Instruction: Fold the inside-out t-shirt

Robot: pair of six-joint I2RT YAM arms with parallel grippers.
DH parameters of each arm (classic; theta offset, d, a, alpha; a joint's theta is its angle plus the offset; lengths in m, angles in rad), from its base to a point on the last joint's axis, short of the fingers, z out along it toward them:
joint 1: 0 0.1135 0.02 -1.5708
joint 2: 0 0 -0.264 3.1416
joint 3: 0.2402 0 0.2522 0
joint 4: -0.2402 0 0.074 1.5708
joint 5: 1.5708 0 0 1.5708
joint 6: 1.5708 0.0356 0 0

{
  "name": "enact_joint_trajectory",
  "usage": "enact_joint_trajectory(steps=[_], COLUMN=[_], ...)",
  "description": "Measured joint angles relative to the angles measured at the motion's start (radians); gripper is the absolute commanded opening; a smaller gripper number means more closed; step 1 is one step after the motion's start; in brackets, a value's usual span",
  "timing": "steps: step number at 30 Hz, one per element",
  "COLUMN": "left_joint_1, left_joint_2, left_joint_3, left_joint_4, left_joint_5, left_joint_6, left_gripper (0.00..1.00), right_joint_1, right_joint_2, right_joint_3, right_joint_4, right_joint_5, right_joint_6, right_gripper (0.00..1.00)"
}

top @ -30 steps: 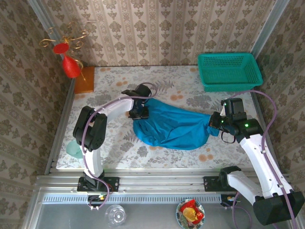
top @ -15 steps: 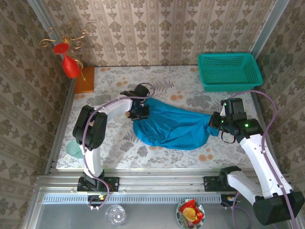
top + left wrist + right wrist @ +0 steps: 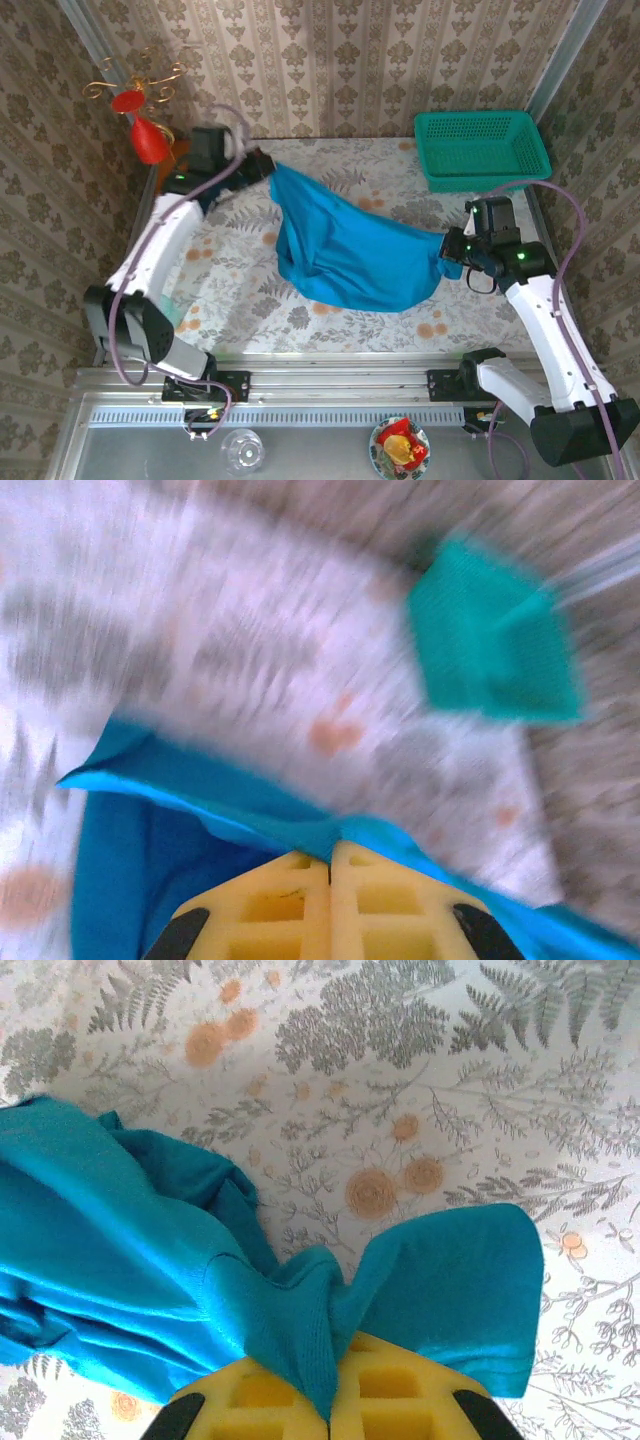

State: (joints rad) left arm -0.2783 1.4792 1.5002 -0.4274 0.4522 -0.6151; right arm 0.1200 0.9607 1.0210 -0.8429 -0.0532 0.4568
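Inside-out t-shirt (image 3: 345, 255) spans left tool (image 3: 262, 166) and right tool (image 3: 452, 250) (wrist views: cloth pinched).

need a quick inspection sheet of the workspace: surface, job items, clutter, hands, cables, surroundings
surface: table under a floral cloth, lying flat.
job's things: blue t-shirt, bunched, stretched between both hands, not yet folded.
clutter: teal basket at the far right corner, looks empty.
hands: left hand shut on the t-shirt's edge near the far left corner; right hand shut on its right end.
cables: purple cables loop off both arms, none lying on the t-shirt.
surroundings: wallpapered walls; red ornament at left; glass and plate in front of the arm bases.
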Motion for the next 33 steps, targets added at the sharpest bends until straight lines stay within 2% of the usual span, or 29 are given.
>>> enact_joint_trajectory(steps=[3,6,9,12,16,19,23,27,30,33], left_joint_1=[0.065,0.078,0.079,0.084,0.084,0.083,0.092,0.170,0.200,0.162], left_joint_2=[-0.022,-0.031,-0.061,-0.100,-0.151,-0.137,-0.079,-0.039,-0.093,-0.190], left_joint_3=[0.147,0.244,0.269,0.240,0.085,-0.013,0.015,0.238,0.326,0.255], left_joint_4=[0.072,0.137,0.167,0.187,0.272,0.321,0.311,0.303,0.301,0.249], left_joint_5=[0.130,0.234,0.286,0.296,0.300,0.315,0.367,0.394,0.379,0.348], left_joint_6=[-0.019,-0.034,-0.037,-0.037,-0.073,-0.118,-0.158,-0.194,-0.174,-0.115], left_gripper=[0.00,0.00,0.00,0.00,0.00,0.00,0.00,0.00,0.00,0.00], right_joint_1=[0.000,0.000,-0.003,-0.009,-0.011,-0.011,-0.011,-0.011,-0.011,-0.010], right_joint_2=[0.022,0.043,0.068,0.100,0.115,0.103,0.041,0.024,0.061,0.089], right_joint_3=[0.076,0.190,0.350,0.566,0.865,1.000,0.931,0.684,0.571,0.567], right_joint_4=[-0.005,-0.011,-0.047,-0.106,-0.134,-0.119,-0.079,-0.027,-0.026,-0.055], right_joint_5=[0.013,0.035,0.092,0.200,0.372,0.443,0.413,0.291,0.214,0.229], right_joint_6=[-0.016,-0.045,-0.098,-0.157,-0.251,-0.309,-0.314,-0.229,-0.182,-0.178], right_gripper=[0.00,0.00,0.00,0.00,0.00,0.00,0.00,0.00,0.00,0.00])
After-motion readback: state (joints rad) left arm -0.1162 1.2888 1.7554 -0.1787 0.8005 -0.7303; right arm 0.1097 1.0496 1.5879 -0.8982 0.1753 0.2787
